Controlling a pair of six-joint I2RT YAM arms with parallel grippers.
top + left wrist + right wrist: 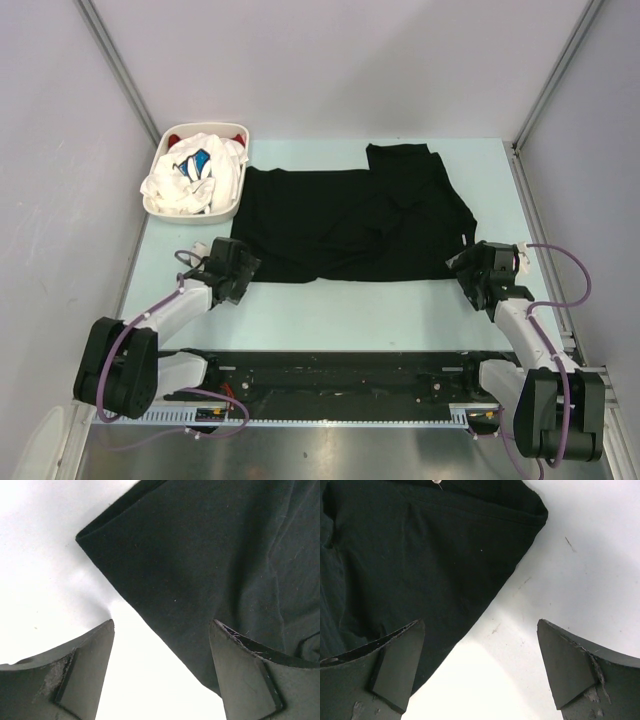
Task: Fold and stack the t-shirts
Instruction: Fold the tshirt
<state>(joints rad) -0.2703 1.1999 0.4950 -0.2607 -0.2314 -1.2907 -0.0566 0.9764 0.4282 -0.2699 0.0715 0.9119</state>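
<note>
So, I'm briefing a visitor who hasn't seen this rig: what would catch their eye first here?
The big black t-shirt spread across the middle of the table. The left gripper and right gripper, both open, are at its near corners. A white basket at far left holds a crumpled white tee over red cloth.

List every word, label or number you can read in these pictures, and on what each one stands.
No text can be read.
The white tee in the basket: blue print, too crumpled and small to read.
The black tee: no text visible.
</note>
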